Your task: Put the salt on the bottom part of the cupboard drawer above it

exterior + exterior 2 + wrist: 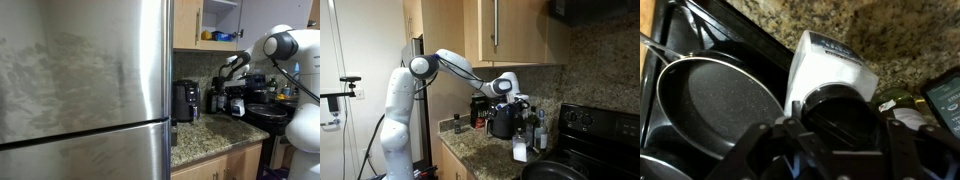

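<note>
Reaching out from its white base, the arm (255,55) holds the gripper (224,72) low above the counter (200,138), near the coffee machine (185,100) and under the open cupboard drawer (186,25). Its jaws are partly open. The salt (222,36) seems to be right at the gripper, just beside a frying pan; it looks small and white.
</note>
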Motion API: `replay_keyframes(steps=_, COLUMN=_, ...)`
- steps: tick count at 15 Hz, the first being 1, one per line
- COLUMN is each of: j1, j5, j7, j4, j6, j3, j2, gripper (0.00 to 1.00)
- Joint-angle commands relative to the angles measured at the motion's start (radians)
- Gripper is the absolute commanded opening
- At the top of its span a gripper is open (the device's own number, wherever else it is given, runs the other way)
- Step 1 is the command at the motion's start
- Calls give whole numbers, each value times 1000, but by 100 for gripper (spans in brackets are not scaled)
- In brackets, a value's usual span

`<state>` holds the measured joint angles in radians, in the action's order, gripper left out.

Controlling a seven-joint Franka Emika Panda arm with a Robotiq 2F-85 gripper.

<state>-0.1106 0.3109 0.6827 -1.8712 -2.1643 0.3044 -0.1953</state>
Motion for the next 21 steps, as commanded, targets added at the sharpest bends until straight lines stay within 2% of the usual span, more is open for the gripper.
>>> replay_keyframes(steps=1, j1=15, j5=143, j7=-85, j4=-221, j6=-7, j3=-39, j2=253, gripper=37)
replay_keyframes(steps=3, j1=2, j5=164, j7=-146, j4=-309, j6=-30, j3=-75, j2=368, gripper=37)
replay_keyframes(steps=5, j1=-13, j5=132, j7=-226, j4=-387, j6=-54, j3=-101, j2=485, gripper=37)
replay_keyframes(steps=6, j1=-29, j5=123, j7=-159, j4=-277, j6=-10, j3=-114, j2=345, gripper=37)
replay_keyframes(steps=7, j1=-36, j5=119, j7=-167, j4=-304, j6=-9, j3=-126, j2=386, gripper=62)
replay_keyframes(steps=9, j1=-42, j5=119, j7=-164, j4=-309, j6=-5, j3=-134, j2=393, gripper=62)
replay_keyframes(steps=10, j1=-41, j5=142, j7=-164, j4=-309, j6=5, j3=-139, j2=387, gripper=37)
replay_keyframes(steps=16, j1=-39, j5=195, j7=-290, j4=-487, j6=-43, j3=-212, j2=705, gripper=37)
replay_keyframes(steps=19, j1=-13, j5=53, j7=-378, j4=-518, j6=-28, j3=-208, j2=884, gripper=37)
replay_keyframes(steps=20, j1=-55, j5=86, j7=-328, j4=-467, j6=-21, j3=-241, j2=753, gripper=62)
replay_keyframes(steps=21, j1=-52, j5=51, j7=-358, j4=-480, j6=-19, j3=-241, j2=811, gripper=62)
